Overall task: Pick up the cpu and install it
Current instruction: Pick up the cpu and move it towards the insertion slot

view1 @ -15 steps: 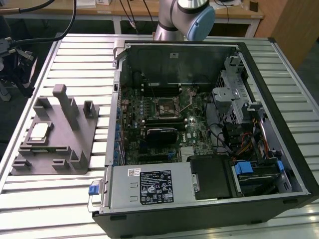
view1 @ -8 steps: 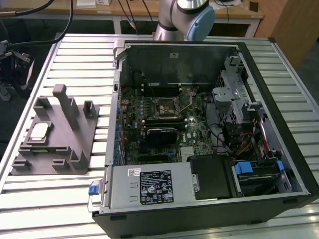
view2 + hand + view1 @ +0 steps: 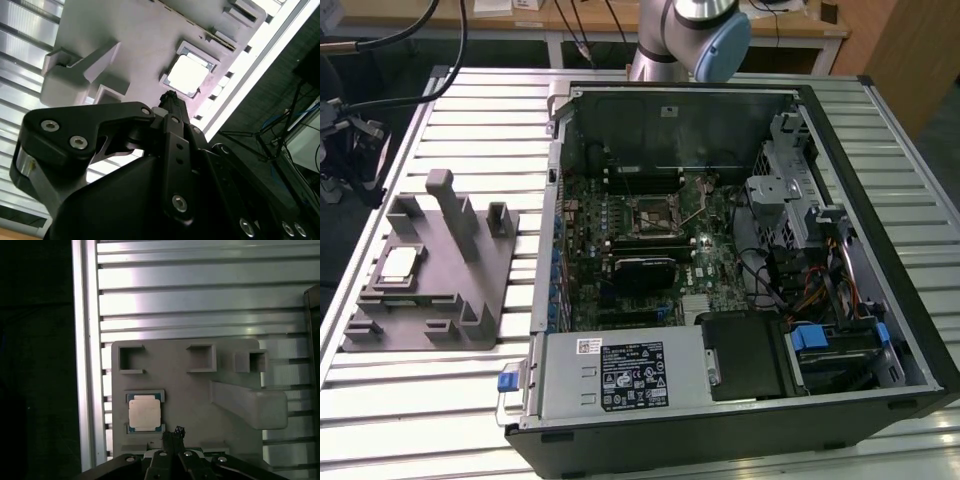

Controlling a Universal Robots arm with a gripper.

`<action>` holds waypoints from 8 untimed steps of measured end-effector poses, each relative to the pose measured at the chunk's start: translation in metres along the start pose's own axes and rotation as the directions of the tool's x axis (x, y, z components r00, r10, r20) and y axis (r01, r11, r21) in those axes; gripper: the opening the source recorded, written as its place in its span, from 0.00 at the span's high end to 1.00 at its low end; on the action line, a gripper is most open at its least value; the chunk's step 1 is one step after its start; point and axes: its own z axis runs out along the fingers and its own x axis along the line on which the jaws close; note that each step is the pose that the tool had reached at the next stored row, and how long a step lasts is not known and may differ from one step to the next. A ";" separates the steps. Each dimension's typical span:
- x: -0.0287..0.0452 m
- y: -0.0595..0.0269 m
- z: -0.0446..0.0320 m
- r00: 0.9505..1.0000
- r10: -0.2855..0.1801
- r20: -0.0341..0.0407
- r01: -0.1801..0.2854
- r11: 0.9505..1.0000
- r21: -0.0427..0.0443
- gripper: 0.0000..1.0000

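We see the cpu lying flat in a shallow square pocket of the grey block. The block sits near the table edge on the exterior view's left. The cpu is a small thin square with a pale, shiny metal top. The block is dull grey plastic with more square pockets and a tall post. The table is made of long silver metal slats with grooves between them. The gripper is black metal with round screws. Its two thin tips are pressed together and hold nothing, and they point at the block just beside the cpu. A big black case lies open in the middle of the table. Inside it are a green board with a dark square socket, wires and a silver box. A bare strip of slats runs between the block and the case.
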 end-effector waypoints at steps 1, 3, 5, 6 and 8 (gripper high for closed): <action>0.0021 -0.0002 0.0017 1.000 0.000 0.000 0.000 1.000 0.000 0.89; 0.0057 -0.0006 0.0053 1.000 0.000 0.000 0.000 1.000 0.000 0.89; 0.0092 -0.0011 0.0088 1.000 0.000 0.000 0.000 1.000 0.000 0.89; 0.0109 -0.0013 0.0105 1.000 0.000 0.000 0.000 1.000 0.000 0.89; 0.0142 -0.0016 0.0142 1.000 0.000 0.000 0.000 1.000 0.000 0.89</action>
